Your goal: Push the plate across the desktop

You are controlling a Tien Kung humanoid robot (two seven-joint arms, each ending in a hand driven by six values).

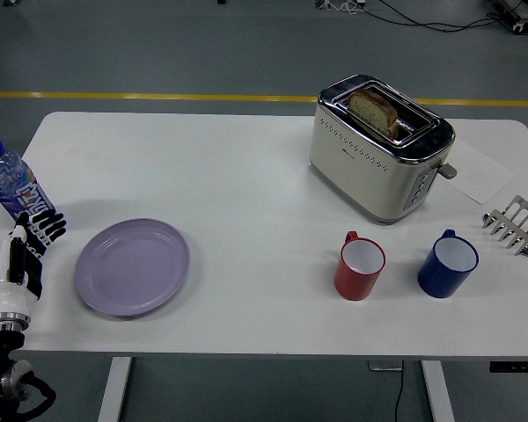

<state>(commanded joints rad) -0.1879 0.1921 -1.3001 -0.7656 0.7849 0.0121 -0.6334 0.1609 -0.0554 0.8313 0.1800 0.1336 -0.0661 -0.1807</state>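
— Black and white, the left hand [25, 255] stood at the table's left edge, fingers held straight and loose, gripping nothing. Where was the plate [132, 266]?

— Just to its right, lavender, flat on the white table [246, 176] near the front edge, apart from the fingers by a narrow strip of tabletop. Being round, it had no long axis to mind.

— And the other arm?

— Not in view at all, so the left hand was plainly the nearer one (the only one, really).

— Anything crowding it?

— A water bottle [13, 189] stood just behind the hand, close to the fingertips. Farther right, well apart from the plate, were a red mug [360, 266] and a blue mug [448, 264], with a toaster [378, 149] holding bread behind them, and a small metal rack [513, 224] at the far right edge.

— So a rightward push?

— I judged it would have had open table at first, with the red mug the first thing in its way.
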